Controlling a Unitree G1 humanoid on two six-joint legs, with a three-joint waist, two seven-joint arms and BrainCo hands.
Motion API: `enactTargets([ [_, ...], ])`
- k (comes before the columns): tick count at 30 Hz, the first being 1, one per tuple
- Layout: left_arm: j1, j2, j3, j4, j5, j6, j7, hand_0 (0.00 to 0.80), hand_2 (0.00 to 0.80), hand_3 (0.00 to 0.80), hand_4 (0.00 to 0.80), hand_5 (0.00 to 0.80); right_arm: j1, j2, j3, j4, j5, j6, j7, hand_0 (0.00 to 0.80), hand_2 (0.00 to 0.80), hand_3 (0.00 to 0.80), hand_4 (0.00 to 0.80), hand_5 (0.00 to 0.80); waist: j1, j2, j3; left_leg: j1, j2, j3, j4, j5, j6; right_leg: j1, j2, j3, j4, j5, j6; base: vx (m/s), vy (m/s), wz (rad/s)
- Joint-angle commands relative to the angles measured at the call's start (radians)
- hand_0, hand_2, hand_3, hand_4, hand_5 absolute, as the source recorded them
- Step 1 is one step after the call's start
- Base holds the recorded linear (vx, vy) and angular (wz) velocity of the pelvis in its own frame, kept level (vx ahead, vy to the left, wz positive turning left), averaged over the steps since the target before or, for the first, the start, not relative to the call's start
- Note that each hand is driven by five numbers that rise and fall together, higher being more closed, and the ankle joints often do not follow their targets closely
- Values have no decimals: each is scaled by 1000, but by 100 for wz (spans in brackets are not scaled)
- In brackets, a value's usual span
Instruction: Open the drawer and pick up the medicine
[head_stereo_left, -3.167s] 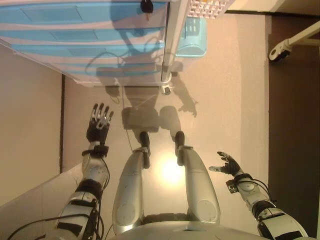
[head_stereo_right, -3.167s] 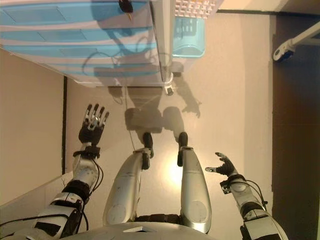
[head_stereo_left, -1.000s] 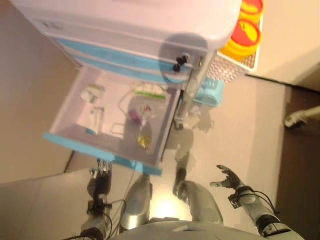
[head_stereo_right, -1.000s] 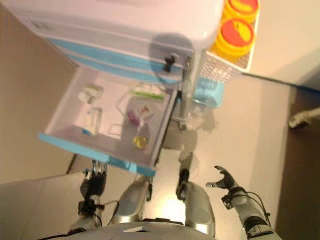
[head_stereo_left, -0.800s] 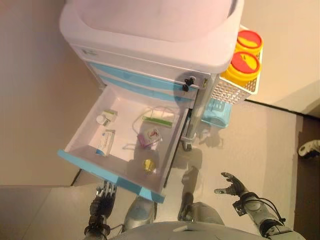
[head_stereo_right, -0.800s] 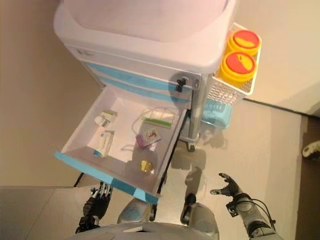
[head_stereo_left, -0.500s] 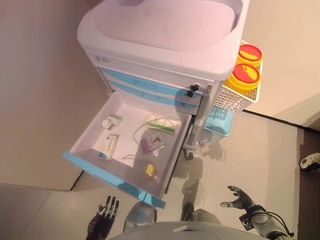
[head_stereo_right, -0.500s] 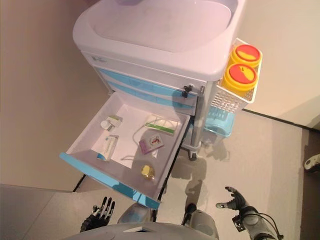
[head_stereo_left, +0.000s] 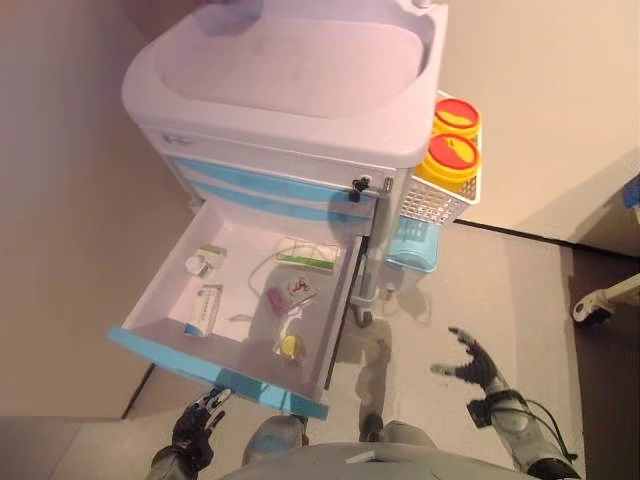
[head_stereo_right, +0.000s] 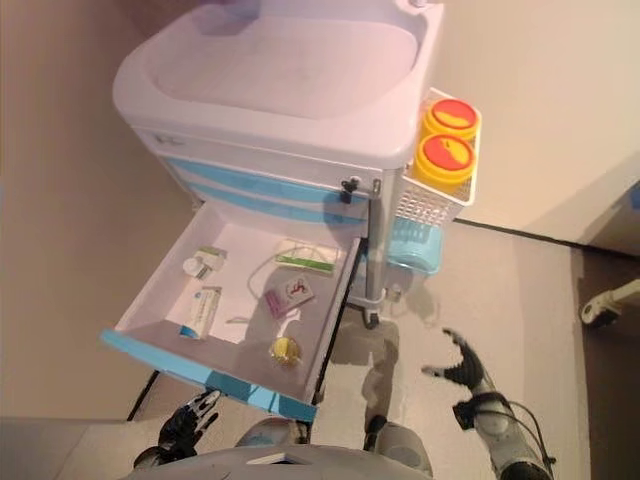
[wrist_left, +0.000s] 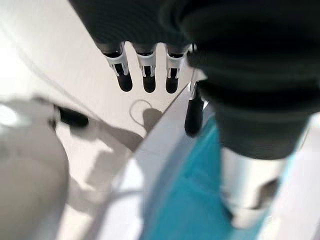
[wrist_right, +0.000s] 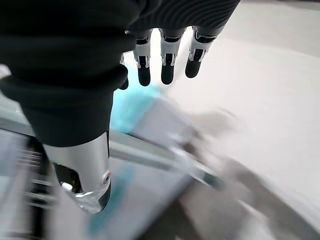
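The cart's third drawer (head_stereo_left: 215, 376) down, white with a blue front, stands pulled out. Inside lie a white and blue medicine box (head_stereo_left: 203, 308), a small white bottle (head_stereo_left: 203, 263), a green and white packet (head_stereo_left: 307, 258), a pink box (head_stereo_left: 290, 296) and a round yellow item (head_stereo_left: 291, 347). My left hand (head_stereo_left: 195, 435) is low, just below and in front of the drawer's blue front (wrist_left: 185, 200), with its fingers (wrist_left: 147, 75) straight and nothing in them. Out to the right above the floor, my right hand (head_stereo_left: 470, 365) is open and empty, its fingers (wrist_right: 167, 60) spread.
The white cart (head_stereo_left: 290, 80) has two shut blue drawers above the open one. A white wire basket with two yellow red-lidded containers (head_stereo_left: 450, 150) hangs on its right side, above a light blue bin (head_stereo_left: 412, 255). A wall runs along the left.
The camera has shifted, so the cart sits further left. My left hand has turned under the drawer front. My right hand has risen clearly.
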Motion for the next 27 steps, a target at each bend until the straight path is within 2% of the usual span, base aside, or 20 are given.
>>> enactTargets([
  [1,-41,-4,-68,3,171,-6,81,0,0,0,0,0,-69,-48,13,-224,-20,-61,-61,0,0,0,0,0,-45,-22,17,61,-70,42,-8,-129,69,82,-6,69,-168,100,70,-25,46,-23],
  [2,-37,-3,-74,5,192,-1,91,0,0,0,0,0,-72,-57,11,-277,-74,-128,-77,0,0,0,0,0,-50,-20,15,65,-69,47,-12,-130,70,81,-6,74,-169,100,72,-19,39,-24],
  [7,-21,-5,-70,45,239,29,88,0,0,0,0,0,-120,-149,49,-509,-212,-324,-83,0,0,0,0,0,-41,-17,3,69,-67,60,-22,-131,67,85,-12,71,-181,100,81,-23,13,-11],
  [10,-7,-9,-64,67,269,32,83,0,0,0,0,0,-162,-201,92,-595,-229,-402,-30,0,0,0,0,0,-20,-19,-3,68,-66,57,-25,-129,62,90,-18,58,-190,101,83,-15,-10,-6],
  [12,-2,-11,-62,75,275,33,83,0,0,0,0,0,-201,-232,130,-631,-251,-426,-5,0,0,0,0,0,-4,-22,-6,65,-67,50,-27,-127,59,93,-21,47,-195,101,83,-5,-6,3],
  [14,-4,-9,-60,77,283,37,81,0,0,0,0,0,-262,-260,181,-654,-241,-424,45,0,0,0,0,0,18,-26,-9,61,-68,41,-26,-123,55,95,-25,32,-197,101,82,-15,-14,10],
  [17,-12,-4,-63,71,282,43,82,0,0,0,0,0,-371,-279,280,-645,-269,-381,88,0,0,0,0,0,53,-30,-9,53,-72,21,-26,-118,50,101,-30,8,-205,101,78,-21,-11,13],
  [22,-14,0,-75,53,296,51,87,0,0,0,0,0,-508,-266,430,-561,-356,-289,117,0,0,0,0,0,115,-36,-9,40,-75,-18,-29,-107,43,114,-40,-36,-214,103,73,-7,-21,28],
  [27,-6,11,-79,47,332,65,81,0,0,0,0,0,-572,-240,525,-457,-476,-216,127,0,0,0,0,0,162,-42,-14,31,-78,-58,-35,-94,38,126,-43,-73,-217,101,71,24,-18,34],
])
